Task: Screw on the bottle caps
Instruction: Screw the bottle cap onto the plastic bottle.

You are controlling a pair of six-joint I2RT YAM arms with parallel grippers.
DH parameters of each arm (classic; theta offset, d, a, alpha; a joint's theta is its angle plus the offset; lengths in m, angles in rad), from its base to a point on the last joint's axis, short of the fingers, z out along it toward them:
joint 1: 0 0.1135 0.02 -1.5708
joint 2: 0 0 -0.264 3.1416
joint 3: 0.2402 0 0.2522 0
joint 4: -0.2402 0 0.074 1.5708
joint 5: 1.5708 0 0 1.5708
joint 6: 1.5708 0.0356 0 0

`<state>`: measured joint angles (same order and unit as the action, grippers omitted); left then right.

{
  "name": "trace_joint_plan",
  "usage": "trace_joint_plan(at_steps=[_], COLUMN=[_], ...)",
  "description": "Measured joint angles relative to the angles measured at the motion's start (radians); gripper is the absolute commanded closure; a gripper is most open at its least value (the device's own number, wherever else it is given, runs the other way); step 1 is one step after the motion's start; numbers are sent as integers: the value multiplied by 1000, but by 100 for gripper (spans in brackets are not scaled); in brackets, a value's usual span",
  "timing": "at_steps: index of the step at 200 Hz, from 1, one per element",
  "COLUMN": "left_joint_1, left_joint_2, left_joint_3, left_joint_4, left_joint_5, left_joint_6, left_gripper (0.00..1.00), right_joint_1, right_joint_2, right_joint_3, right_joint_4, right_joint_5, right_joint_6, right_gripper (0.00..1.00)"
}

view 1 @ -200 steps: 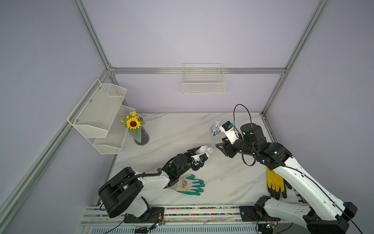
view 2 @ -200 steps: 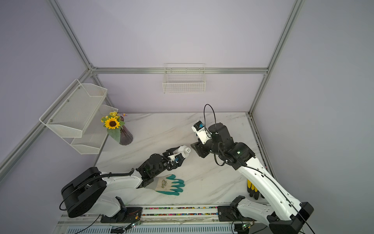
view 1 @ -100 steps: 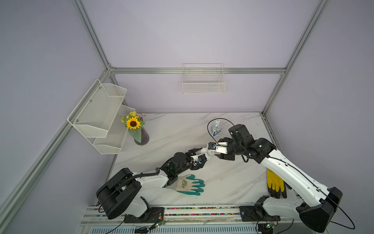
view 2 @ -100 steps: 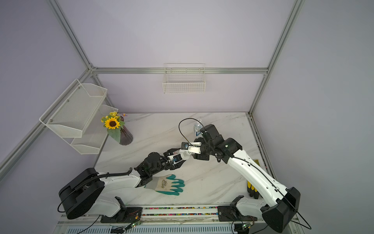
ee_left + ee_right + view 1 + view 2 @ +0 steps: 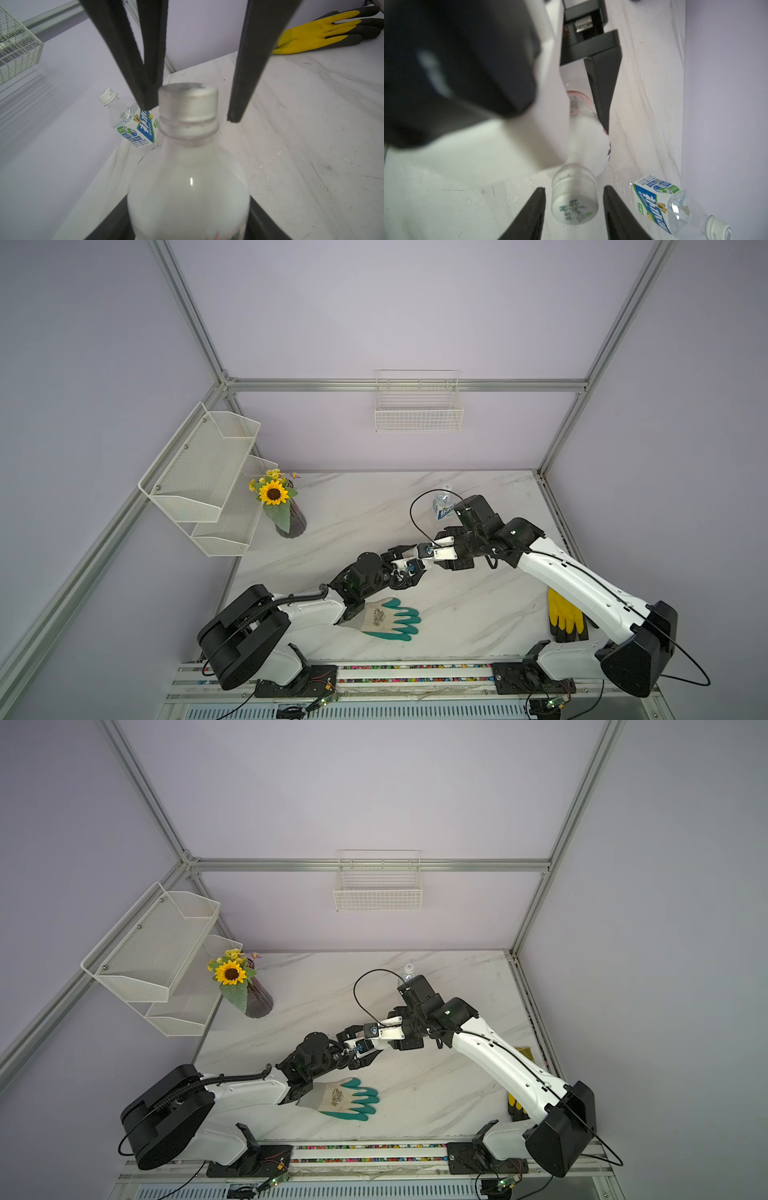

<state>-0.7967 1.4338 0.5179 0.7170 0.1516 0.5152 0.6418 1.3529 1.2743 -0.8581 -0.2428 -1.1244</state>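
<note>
My left gripper [image 5: 401, 566] [image 5: 188, 218] is shut on the body of the white-wrapped bottle [image 5: 187, 187] [image 5: 587, 133] and holds it above the table. A white bottle cap [image 5: 188, 101] [image 5: 574, 205] with faint green print sits on its neck. My right gripper [image 5: 428, 553] [image 5: 574, 188] is open and straddles that cap; a small gap shows on each side in the right wrist view. The clear bottle [image 5: 444, 506] [image 5: 135, 124] with the blue-and-white label stands at the back of the table, its own white cap [image 5: 107, 95] on it.
A green-and-white glove [image 5: 386, 618] lies under the left arm. A yellow glove [image 5: 565, 616] lies by the right edge. A dark vase with a sunflower [image 5: 291, 522] stands at the back left below a wire shelf [image 5: 208, 472]. A wire basket [image 5: 417, 410] hangs on the back wall.
My right gripper came down from beside the clear bottle to the held bottle's cap, and its jaws have narrowed round it. The left gripper has kept its hold with little movement.
</note>
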Motion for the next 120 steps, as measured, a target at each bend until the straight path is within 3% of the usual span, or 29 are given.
trace_joint_plan(at_steps=[27, 69, 96, 120], left_joint_1=[0, 0, 6, 6], left_joint_2=[0, 0, -1, -1], left_joint_3=[0, 2, 2, -1], left_joint_4=[0, 0, 0, 5], left_joint_5=[2, 1, -20, -53], left_joint_6=[0, -10, -14, -10], left_gripper=[32, 32, 32, 32], right_joint_1=[1, 2, 2, 3], right_joint_2=[0, 19, 51, 65], right_joint_3=[8, 41, 67, 70], right_joint_4=[-6, -34, -31, -7], right_joint_5=[-6, -11, -8, 16], right_joint_6=[2, 80, 326, 731], right_gripper=[63, 84, 90, 93])
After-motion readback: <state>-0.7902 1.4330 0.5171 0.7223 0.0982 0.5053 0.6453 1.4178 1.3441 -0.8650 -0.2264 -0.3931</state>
